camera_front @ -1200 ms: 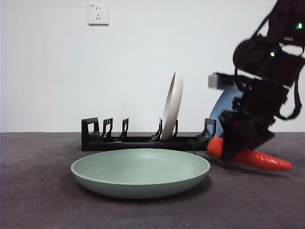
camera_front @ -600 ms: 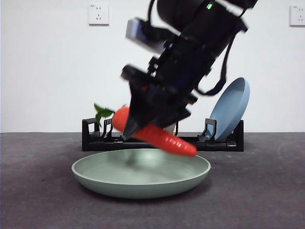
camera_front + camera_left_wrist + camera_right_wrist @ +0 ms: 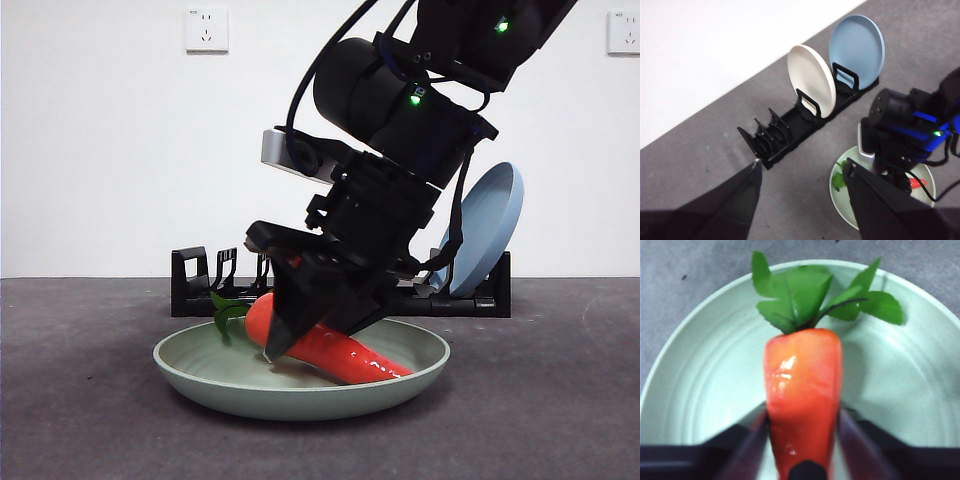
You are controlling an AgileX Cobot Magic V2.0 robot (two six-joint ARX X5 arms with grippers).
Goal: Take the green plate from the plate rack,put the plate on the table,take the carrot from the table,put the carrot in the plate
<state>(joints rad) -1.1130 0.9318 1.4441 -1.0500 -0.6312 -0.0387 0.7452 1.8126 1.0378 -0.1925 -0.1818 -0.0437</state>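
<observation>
Your right gripper (image 3: 300, 335) jaws release carrot (image 3: 802, 395) low inside plate (image 3: 200, 372); left gripper (image 3: 802, 175) jaws wide apart, empty.

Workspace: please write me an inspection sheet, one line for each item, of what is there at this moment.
Surface: dark grey table.
Job's things: green plate lies flat on the table; carrot low inside it, leaves over the plate; black rack behind.
Clutter: white plate and blue plate stand in the rack.
End effectors: right letting go of the carrot; left open, high, apart from the rack.
Cables: black cables along the right arm.
Surroundings: white wall, socket.
</observation>
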